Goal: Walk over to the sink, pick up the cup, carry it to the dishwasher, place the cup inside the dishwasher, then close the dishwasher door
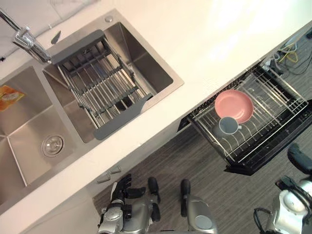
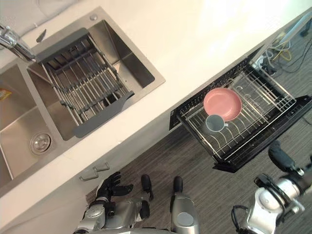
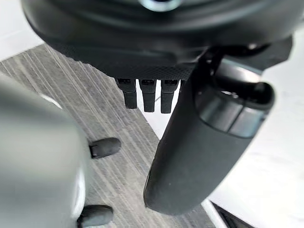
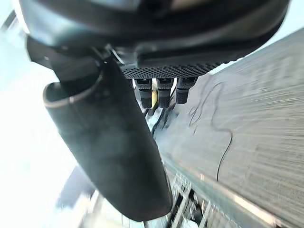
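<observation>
Looking down thru the head views, I see the cup [image 1: 228,126] in the wire rack [image 1: 278,100] of the pulled-out dishwasher [image 1: 265,155], just beside a pink bowl [image 1: 234,106]. The sink [image 1: 29,141] w/ its drain basket [image 1: 97,83] lies well apart. My left hand [image 1: 121,189] hangs by the counter front, my right hand [image 2: 280,155] near the rack's corner. Wrist views add detail: fingers [image 3: 148,97] straight, both hands relaxed, holding nothing, grey floor beyond. Print on the orange packet [image 1: 9,96]: too small to read.

Kitchen, steel sink [image 1: 146,58] in pale counter [image 1: 219,44], open dishwasher rack [image 1: 273,112]
</observation>
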Robot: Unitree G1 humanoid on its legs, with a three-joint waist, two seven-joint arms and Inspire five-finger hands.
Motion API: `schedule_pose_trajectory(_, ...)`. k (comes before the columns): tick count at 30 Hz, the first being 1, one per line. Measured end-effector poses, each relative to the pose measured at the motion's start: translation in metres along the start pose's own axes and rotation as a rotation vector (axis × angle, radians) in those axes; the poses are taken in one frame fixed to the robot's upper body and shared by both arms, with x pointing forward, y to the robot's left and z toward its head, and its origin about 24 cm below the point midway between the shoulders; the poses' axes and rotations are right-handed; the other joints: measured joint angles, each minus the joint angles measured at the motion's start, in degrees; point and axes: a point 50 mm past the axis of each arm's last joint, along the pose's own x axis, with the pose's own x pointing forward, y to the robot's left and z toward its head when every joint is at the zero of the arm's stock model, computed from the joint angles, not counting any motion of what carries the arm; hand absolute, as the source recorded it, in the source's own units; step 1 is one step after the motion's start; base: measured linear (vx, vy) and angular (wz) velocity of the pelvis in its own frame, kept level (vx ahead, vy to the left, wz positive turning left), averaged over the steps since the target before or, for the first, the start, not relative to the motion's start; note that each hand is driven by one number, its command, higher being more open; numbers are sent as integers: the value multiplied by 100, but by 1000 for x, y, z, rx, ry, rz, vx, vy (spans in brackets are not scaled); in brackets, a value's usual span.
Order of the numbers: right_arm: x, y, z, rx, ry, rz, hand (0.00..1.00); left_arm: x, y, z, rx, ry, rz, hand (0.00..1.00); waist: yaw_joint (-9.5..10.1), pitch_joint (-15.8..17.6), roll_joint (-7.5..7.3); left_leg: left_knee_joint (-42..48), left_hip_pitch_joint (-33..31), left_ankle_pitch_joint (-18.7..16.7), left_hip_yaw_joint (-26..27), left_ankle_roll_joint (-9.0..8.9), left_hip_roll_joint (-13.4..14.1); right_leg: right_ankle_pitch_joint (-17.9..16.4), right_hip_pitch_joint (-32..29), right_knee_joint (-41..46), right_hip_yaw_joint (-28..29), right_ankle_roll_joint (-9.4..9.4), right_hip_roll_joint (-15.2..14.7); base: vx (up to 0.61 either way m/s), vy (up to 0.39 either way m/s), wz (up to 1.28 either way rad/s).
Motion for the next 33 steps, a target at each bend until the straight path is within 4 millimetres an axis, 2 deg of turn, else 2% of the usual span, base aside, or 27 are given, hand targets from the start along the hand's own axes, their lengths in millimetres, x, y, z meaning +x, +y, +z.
schedule_pose_trajectory(4, -5, -22, -12, 73, 80, -59, 90, -3, -6, -6, -21, 23, -16, 90, -5, -245, -7, 241, 55, -270, 89, -38, 42, -75, 158, -1, 33, 4, 0, 51, -7, -8)
schedule_pose_trajectory(10, -9, -25, -38, 212, 228, -41, 90, -4, -18, -8, -43, 33, -42, 90, 2, -349, -18, 520, 52, -484, 139, -43, 90, -137, 264, 8, 40, 9, 3, 34, -1, -4)
schedule_pose_trajectory(14, -9, -19, -60, 336, 350, -21, 90, -4, -18, -8, -44, 32, -44, 90, 7, -349, -19, 643, 26, -537, 282, -60, 116, -201, 250, 69, 46, 14, -6, 8, 1, 0)
schedule_pose_trajectory(16, -6, -16, -63, 382, 373, -8, 90, -4, -18, -8, -46, 32, -46, 90, 12, -349, -19, 683, 8, -564, 290, -64, 121, -240, 221, 121, 46, 8, -11, 0, 0, 0)
schedule_pose_trajectory(23, 13, -1, -58, 552, 383, 66, 90, -4, -17, -6, -62, 24, -59, 90, 35, -346, -19, 886, -141, -605, 360, -93, 125, -438, -33, 553, 49, 24, -91, 6, -2, 2)
schedule_pose_trajectory(29, 11, 23, -63, 617, 434, 156, 90, -3, -15, -3, -77, 11, -61, 90, 114, -339, 7, 925, -309, -610, 392, -102, 124, -462, -251, 698, 44, 22, -125, -36, 6, 2)
schedule_pose_trajectory(33, 11, 43, -57, 656, 445, 245, 90, -3, -14, -2, -92, -1, -65, 90, 159, -318, 90, 962, -476, -606, 395, -96, 86, -485, -420, 800, 28, 34, -188, -48, 28, 5)
